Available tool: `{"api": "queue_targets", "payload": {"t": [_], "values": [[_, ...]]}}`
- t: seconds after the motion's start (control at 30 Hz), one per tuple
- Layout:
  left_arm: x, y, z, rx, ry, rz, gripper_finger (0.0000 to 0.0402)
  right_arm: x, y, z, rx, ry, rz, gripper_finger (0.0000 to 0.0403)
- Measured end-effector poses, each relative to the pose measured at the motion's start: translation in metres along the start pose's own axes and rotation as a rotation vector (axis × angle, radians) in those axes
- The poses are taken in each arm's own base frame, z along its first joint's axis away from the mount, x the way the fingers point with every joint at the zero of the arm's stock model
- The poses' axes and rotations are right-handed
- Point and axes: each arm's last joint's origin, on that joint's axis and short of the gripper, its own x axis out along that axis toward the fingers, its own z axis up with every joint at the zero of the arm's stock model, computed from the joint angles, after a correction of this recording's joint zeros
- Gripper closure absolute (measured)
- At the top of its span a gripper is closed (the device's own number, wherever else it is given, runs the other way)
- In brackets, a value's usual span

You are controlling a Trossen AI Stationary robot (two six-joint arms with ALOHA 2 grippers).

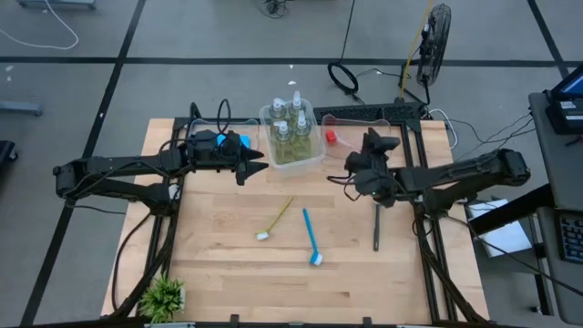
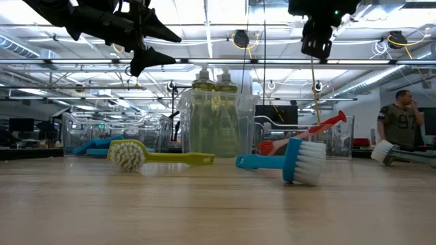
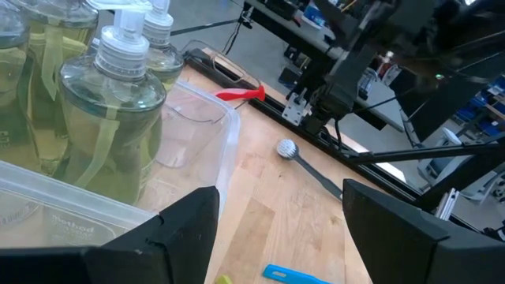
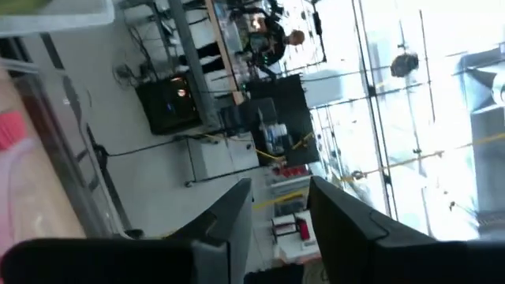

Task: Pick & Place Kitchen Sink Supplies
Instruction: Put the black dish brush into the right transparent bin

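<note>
Several clear pump bottles (image 1: 290, 128) of yellow-green liquid stand in a clear bin (image 1: 314, 157) at the table's far middle. A red brush (image 1: 331, 137) leans in a second bin (image 1: 355, 120) to its right. A yellow-green brush (image 1: 276, 220), a blue brush (image 1: 311, 237) and a dark grey brush (image 1: 375, 228) lie flat on the table. A blue sponge (image 1: 223, 141) shows partly under my left arm. My left gripper (image 1: 253, 168) hangs open just left of the bottle bin. My right gripper (image 1: 372, 138) is raised beside the red brush's bin, slightly open, with nothing between its fingers.
A small green potted plant (image 1: 164, 296) stands at the near left corner. Bare wood lies between the brushes and the near edge. The arms' dark frames run along both sides of the table. A person (image 2: 398, 126) stands in the room beyond.
</note>
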Motion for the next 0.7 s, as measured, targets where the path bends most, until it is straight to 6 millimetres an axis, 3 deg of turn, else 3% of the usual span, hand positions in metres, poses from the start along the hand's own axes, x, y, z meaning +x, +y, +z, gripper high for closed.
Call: {"api": "queue_targets", "payload": {"t": [0.17, 0.47, 0.7], "values": [[0.000, 0.000, 0.000, 0.000, 0.000, 0.000, 0.0133, -0.016, 0.000, 0.001, -0.019, -0.063, 0.021, 0.0291], [0.000, 0.000, 0.000, 0.000, 0.000, 0.000, 0.0133, -0.035, -0.001, 0.002, -0.219, -0.143, 0.031, 0.0291], [0.000, 0.000, 0.000, 0.000, 0.000, 0.000, 0.0133, -0.041, -0.001, 0.002, -0.178, -0.167, 0.040, 0.0291]]}}
